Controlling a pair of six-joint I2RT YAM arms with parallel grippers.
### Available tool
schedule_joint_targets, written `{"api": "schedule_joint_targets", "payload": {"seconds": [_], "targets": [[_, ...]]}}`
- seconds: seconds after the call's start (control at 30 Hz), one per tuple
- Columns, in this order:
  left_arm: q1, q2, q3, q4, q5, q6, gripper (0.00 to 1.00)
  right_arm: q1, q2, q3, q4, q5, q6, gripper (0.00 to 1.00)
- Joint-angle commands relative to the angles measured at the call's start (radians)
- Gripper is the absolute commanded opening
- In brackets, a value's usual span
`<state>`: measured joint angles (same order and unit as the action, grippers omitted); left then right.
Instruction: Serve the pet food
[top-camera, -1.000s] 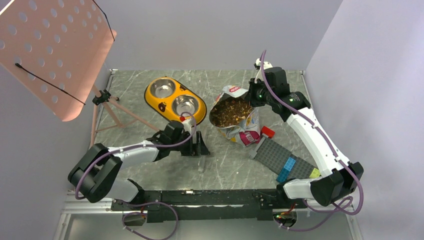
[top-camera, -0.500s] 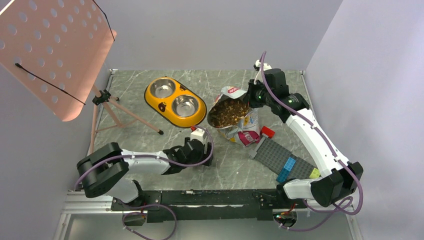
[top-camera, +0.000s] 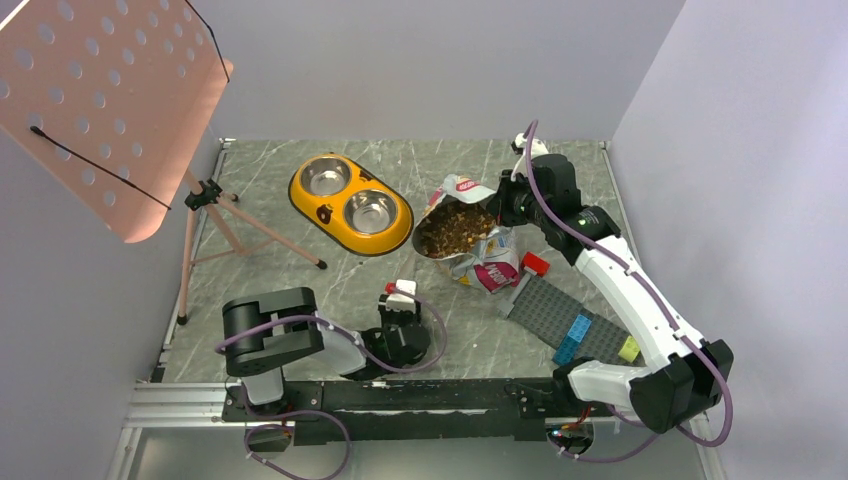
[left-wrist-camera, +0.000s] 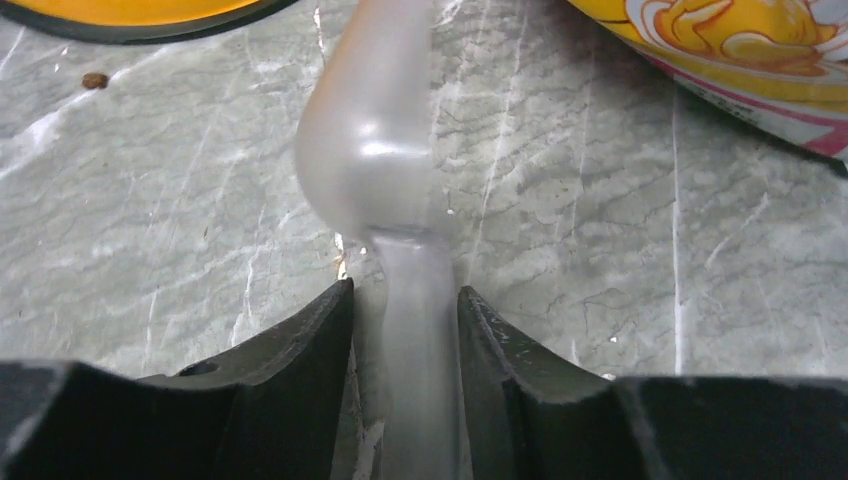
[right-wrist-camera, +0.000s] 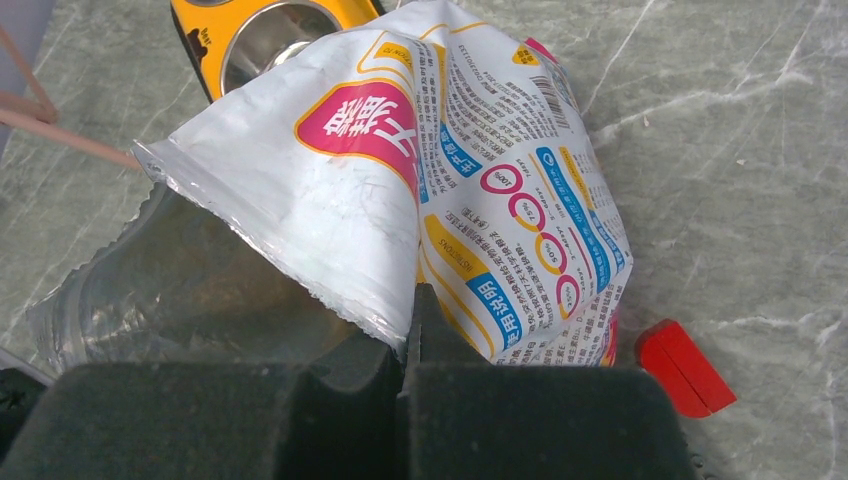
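Pet food (top-camera: 455, 228) lies heaped in the open bag (top-camera: 487, 268), right of the double bowl (top-camera: 322, 212) (nothing in it yet). The right gripper (right-wrist-camera: 413, 320) pinches the bag's rim, likely to hold its mouth wide. The left gripper (left-wrist-camera: 405, 310) has its jaws flanking a clear spoon (left-wrist-camera: 365, 150) by the handle, ready for scooping; whether they already grip it I cannot tell.

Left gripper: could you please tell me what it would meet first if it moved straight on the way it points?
The clear plastic spoon: its handle lies between the jaws of the left gripper, its scoop end directly ahead; whether they touch it is unclear.
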<state>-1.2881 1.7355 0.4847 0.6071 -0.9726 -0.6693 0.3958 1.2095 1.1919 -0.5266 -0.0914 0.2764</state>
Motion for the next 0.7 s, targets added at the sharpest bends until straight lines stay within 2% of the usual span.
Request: {"api": "schedule_joint_targets", "payload": {"seconds": [0.0, 0.13, 0.17, 0.23, 0.27, 0.43, 0.57, 0.67], "targets": [[-0.041, 0.090, -0.046, -0.139, -0.013, -0.169, 0.43, -0.005, -0.043, -0.010, -0.038, 0.005, -0.011, 0.00], [-0.042, 0.086, -0.112, -0.052, 0.076, -0.165, 0.15, -0.005, -0.044, -0.001, -0.038, 0.021, -0.002, 0.00], [-0.037, 0.050, -0.137, -0.015, 0.128, -0.123, 0.09, -0.005, -0.042, 0.009, -0.044, 0.020, 0.002, 0.00], [-0.027, -0.084, -0.155, -0.091, 0.255, -0.085, 0.02, -0.005, -0.032, 0.043, -0.071, 0.022, 0.011, 0.00], [-0.021, -0.172, -0.149, -0.190, 0.322, -0.083, 0.00, -0.005, -0.025, 0.065, -0.083, 0.028, 0.016, 0.00], [0.002, -0.619, -0.054, -0.773, 0.599, -0.178, 0.00, -0.005, 0.022, 0.186, -0.134, 0.068, 0.021, 0.00], [0.061, -0.854, 0.096, -1.211, 0.712, -0.272, 0.00, -0.006, 0.045, 0.217, -0.120, 0.090, 0.004, 0.00], [0.161, -0.984, 0.237, -1.407, 0.852, -0.253, 0.00, -0.005, 0.050, 0.197, -0.065, 0.088, -0.008, 0.00]]}}
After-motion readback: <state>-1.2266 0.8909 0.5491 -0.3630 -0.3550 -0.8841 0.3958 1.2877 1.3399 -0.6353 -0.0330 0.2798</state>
